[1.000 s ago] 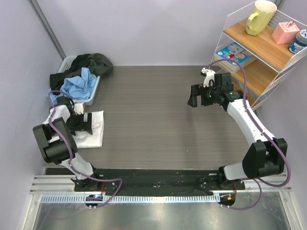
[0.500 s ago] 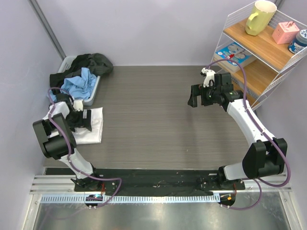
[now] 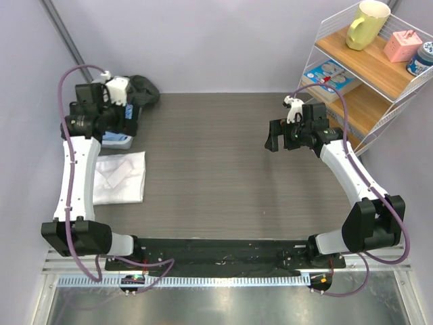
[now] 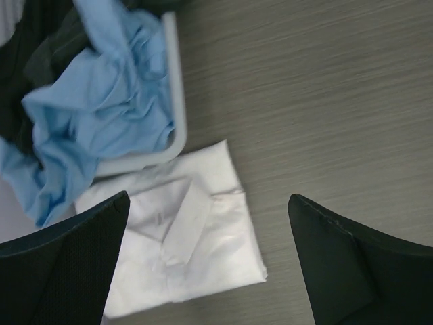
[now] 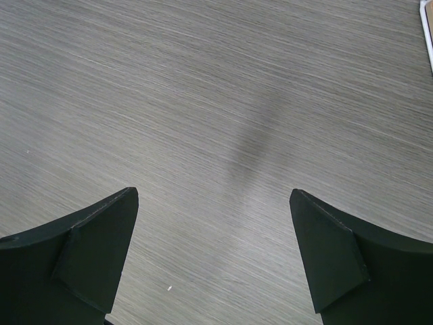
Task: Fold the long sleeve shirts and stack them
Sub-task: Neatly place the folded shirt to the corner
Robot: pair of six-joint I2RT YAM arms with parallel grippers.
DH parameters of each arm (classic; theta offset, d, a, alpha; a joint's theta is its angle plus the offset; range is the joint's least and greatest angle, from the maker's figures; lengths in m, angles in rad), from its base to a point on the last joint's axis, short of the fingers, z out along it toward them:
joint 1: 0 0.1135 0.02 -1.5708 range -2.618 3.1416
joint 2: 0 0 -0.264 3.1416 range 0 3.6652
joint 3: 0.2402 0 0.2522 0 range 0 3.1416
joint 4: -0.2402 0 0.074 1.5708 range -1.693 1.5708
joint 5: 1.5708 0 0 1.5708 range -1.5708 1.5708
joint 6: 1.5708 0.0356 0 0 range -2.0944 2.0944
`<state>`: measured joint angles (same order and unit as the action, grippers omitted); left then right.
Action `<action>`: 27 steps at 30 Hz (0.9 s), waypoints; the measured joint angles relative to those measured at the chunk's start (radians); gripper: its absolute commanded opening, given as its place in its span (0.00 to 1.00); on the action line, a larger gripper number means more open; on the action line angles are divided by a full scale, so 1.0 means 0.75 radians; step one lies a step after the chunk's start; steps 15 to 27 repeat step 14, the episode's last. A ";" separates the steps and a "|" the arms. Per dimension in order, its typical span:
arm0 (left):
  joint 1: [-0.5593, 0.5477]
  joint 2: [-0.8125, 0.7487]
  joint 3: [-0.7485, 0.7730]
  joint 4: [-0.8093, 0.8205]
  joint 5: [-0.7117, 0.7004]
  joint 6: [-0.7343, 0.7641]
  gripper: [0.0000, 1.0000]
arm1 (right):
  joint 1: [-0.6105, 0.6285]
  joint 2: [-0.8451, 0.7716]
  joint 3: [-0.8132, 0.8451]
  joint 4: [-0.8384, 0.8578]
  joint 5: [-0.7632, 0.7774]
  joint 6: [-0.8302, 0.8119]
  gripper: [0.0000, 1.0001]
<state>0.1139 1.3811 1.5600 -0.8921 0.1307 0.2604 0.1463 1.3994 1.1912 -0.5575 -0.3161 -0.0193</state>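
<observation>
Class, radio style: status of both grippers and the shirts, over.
Left gripper open, empty, above white shirt and basket. Right gripper open, empty, over table. White shirt folded flat beside basket; blue shirt crumpled inside. Nothing blocking either gripper.

Cut off, covered
Left gripper [image 4: 208,198] hides a corner of the white shirt [image 4: 203,250]; blue shirt [image 4: 101,115], dark cloth [image 4: 37,47] run off-frame.
</observation>
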 measured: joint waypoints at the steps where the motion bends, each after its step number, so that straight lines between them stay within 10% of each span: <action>1: -0.081 0.009 0.055 -0.005 -0.009 -0.026 1.00 | 0.000 0.000 0.000 0.000 0.001 -0.001 1.00; 11: -0.675 0.197 -0.204 0.047 -0.042 -0.204 1.00 | 0.000 -0.025 -0.201 0.032 0.016 -0.047 1.00; 27: -0.695 0.232 -0.340 0.053 -0.005 -0.262 1.00 | 0.000 -0.039 -0.299 0.021 0.025 -0.066 1.00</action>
